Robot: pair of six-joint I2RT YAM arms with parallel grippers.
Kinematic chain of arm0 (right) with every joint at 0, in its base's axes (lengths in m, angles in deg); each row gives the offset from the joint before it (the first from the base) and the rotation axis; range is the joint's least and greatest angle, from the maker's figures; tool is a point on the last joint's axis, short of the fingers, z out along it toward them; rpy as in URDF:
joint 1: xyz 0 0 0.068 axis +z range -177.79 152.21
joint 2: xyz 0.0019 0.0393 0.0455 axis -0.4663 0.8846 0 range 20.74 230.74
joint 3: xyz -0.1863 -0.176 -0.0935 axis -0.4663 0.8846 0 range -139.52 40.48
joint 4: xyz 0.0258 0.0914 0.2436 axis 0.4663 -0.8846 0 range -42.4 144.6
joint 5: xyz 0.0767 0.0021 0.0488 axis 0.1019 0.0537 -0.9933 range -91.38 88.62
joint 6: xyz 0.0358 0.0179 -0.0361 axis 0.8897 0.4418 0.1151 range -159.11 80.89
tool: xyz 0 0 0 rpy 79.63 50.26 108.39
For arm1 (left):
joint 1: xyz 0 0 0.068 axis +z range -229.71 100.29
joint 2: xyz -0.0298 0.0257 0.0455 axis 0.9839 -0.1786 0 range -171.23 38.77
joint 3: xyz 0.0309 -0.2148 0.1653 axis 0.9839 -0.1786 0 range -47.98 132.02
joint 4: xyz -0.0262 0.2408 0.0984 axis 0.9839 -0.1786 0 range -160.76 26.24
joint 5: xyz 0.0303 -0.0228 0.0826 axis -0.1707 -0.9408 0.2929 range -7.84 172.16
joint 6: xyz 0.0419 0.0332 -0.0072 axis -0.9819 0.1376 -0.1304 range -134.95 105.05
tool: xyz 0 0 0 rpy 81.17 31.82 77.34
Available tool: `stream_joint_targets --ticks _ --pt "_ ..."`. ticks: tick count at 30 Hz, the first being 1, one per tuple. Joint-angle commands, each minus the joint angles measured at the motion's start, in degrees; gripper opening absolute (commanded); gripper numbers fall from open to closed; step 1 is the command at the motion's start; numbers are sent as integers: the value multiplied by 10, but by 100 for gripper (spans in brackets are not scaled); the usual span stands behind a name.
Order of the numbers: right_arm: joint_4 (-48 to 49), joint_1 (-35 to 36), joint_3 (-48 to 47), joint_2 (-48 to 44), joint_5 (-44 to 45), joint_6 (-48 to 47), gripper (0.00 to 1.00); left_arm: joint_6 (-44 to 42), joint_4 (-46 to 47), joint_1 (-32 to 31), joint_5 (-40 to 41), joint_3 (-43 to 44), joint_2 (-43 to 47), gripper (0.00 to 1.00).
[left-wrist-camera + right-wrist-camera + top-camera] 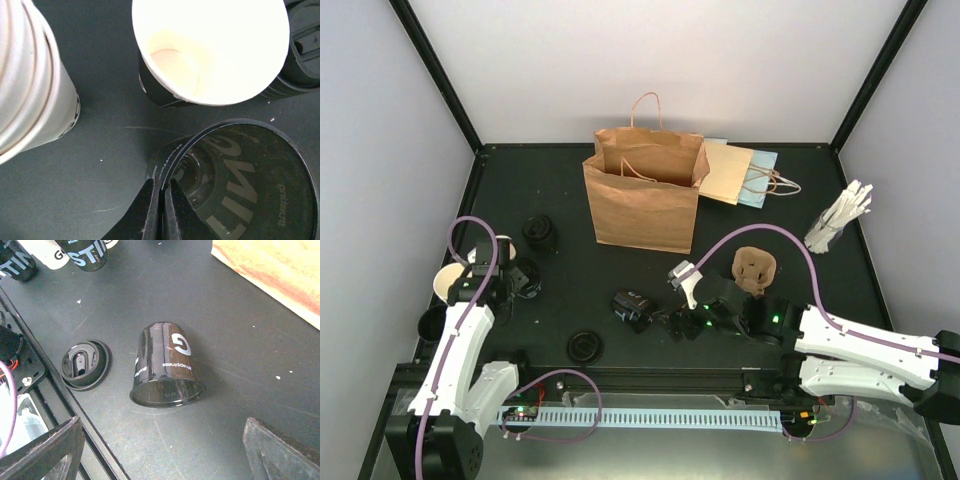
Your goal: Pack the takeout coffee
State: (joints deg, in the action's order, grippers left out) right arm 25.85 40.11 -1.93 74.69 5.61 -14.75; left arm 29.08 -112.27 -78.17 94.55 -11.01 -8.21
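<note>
Left claw (pixel 161 192) was pinched tight, its fingers nearly meeting, with the thin rim of a glossy black cup (pixel 250 190) nipped between them. Only the left wrist camera caught that grip; from above it could not be made out.

Just beyond the fingertips stood the open cup (pixel 215 45). It had smooth cream paper inside, a round rim and a black sleeve (pixel 155 90) round its side, and it stood apart from the held cup. Off to the claw's left leaned a stack of nested white cups, their several rims showing. Far right, a lid (pixel 305 60) peeked out from behind the open cup.

Over to the right claw (pixel 162 440): it was spread wide and holding nothing, with a dark finger in each lower corner. Just ahead, a shiny black tumbler (pixel 167 365) lay on its side, mouth toward the claw, white lettering on top. To the left of that lay a flat slotted lid (pixel 85 365). Farther off to the right was the edge of a brown paper bag (pixel 270 270).

Only the overhead view showed that bag standing open with its looped handles. It also showed a moulded pulp carrier (pixel 754 268), rough and brown, beside the right arm.
</note>
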Motion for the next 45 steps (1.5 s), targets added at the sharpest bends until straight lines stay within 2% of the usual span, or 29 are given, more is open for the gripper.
stream_joint_targets --ticks 1,24,32,36,40,45 --pt "3 2 -2 -14 11 4 89 34 -8 7 36 -2 4 2" --pt "4 1 -3 -14 11 5 90 66 -11 9 43 -22 -1 8" --pt "5 2 -2 -12 10 5 90 60 -15 9 39 -11 1 21" --pt "5 0 -2 -12 10 5 90 61 -26 10 42 -1 0 23" --pt "6 1 -1 -11 9 5 90 54 -28 10 36 7 -1 41" --pt "5 2 -3 -12 10 3 90 52 -44 10 35 24 0 43"
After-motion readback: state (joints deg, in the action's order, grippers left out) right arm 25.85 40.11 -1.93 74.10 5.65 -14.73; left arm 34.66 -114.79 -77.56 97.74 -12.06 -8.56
